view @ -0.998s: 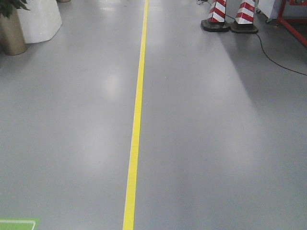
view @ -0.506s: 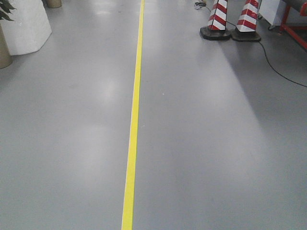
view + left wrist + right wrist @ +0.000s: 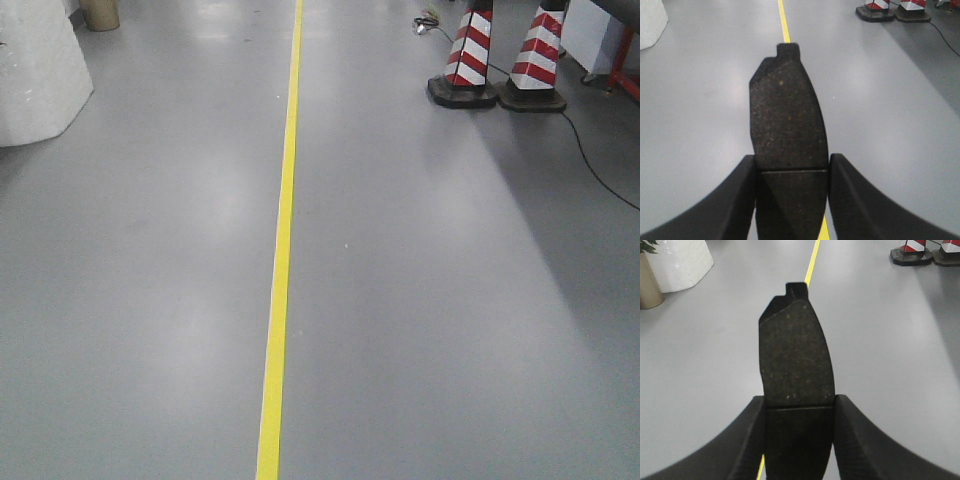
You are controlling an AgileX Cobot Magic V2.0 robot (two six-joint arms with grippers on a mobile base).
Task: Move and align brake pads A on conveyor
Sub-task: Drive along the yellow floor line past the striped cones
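1. Grey floor (image 3: 450,300) fills the front view; yellow line (image 3: 280,250) runs up its middle.
2. Striped cones (image 3: 470,60) stand upper right.
3. Left gripper (image 3: 792,165) clamps first brake pad (image 3: 785,115), above the floor.
4. Right gripper (image 3: 799,405) clamps second brake pad (image 3: 796,355) likewise.

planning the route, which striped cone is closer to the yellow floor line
The red-and-white striped cone on the image's left; its twin stands farther off, beside the black cable.

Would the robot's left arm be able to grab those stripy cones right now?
Probably not. The left gripper is shut on a brake pad, and the cones stand far off across the floor.
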